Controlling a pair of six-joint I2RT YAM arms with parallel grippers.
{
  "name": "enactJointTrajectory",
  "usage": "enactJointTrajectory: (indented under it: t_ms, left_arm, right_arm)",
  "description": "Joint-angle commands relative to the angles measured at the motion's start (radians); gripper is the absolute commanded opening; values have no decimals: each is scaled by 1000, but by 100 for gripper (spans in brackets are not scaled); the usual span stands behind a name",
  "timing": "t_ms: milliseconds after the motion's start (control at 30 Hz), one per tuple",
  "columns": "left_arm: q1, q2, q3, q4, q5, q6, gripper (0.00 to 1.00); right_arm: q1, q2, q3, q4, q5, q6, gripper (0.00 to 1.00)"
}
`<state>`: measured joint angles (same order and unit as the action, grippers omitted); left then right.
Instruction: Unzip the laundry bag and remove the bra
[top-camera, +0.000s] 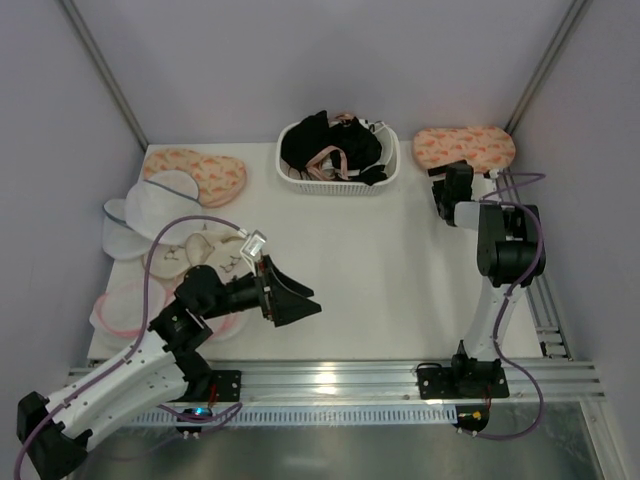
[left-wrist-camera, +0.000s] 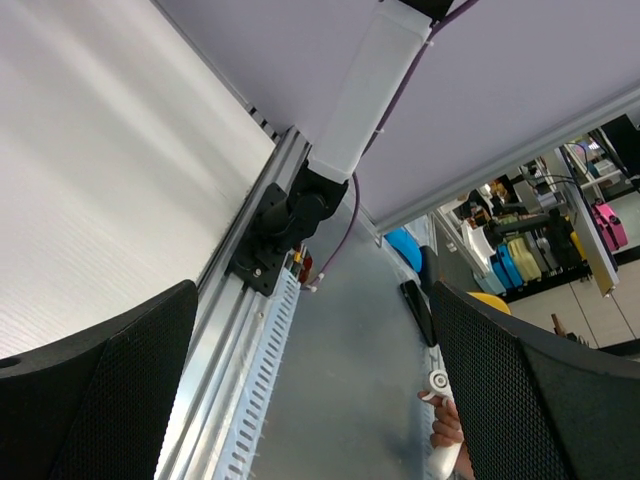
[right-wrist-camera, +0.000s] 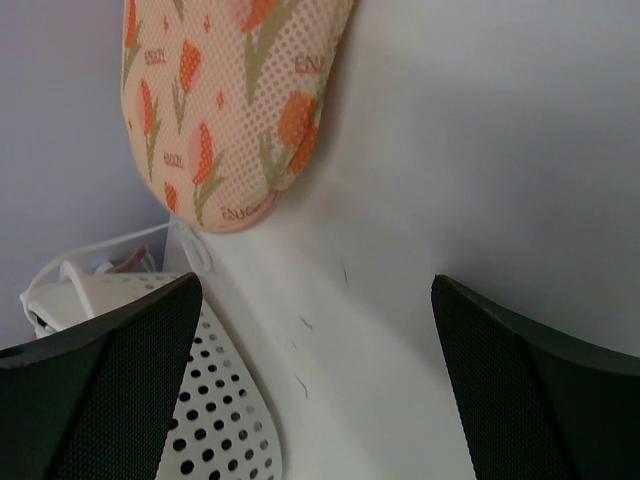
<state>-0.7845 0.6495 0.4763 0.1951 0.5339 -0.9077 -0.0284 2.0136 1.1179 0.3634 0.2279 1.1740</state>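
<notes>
A peach laundry bag (top-camera: 465, 148) with orange-pink print lies zipped at the back right corner. It also shows in the right wrist view (right-wrist-camera: 230, 110). A second bag like it (top-camera: 195, 172) lies at the back left. My right gripper (top-camera: 452, 185) is open and empty just in front of the right bag, a short gap from it; in its wrist view (right-wrist-camera: 315, 390) only bare table lies between the jaws. My left gripper (top-camera: 300, 300) is open and empty over the near left of the table; in its wrist view (left-wrist-camera: 310, 390) it faces the front rail. The bra is hidden.
A white perforated basket (top-camera: 390, 172) of black garments stands at the back middle, and its wall shows in the right wrist view (right-wrist-camera: 210, 410). White mesh domed bags (top-camera: 155, 205) and cream round bags with pink rims (top-camera: 205, 255) lie at the left. Grey walls close three sides.
</notes>
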Motion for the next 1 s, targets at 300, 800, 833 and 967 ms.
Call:
enactJointTrajectory:
  t_ms: [300,800,833,967]
  left_arm:
    - [-4,-28,-7,-55,-32,1,99]
    - [-4,-7,19,-97,-45,30,99]
    - [-2,-11,18,-94,-43,27,99]
    - [-2,-37,7,-89,-48,20,99]
  right_arm:
    - [-39,241,402,-224,82,35,98]
    - [-61,300,415,-110,-56,-42,9]
    - [-61,283,393,-100,-47,-54,4]
    - [-61,156,194,-34,-21,-109,4]
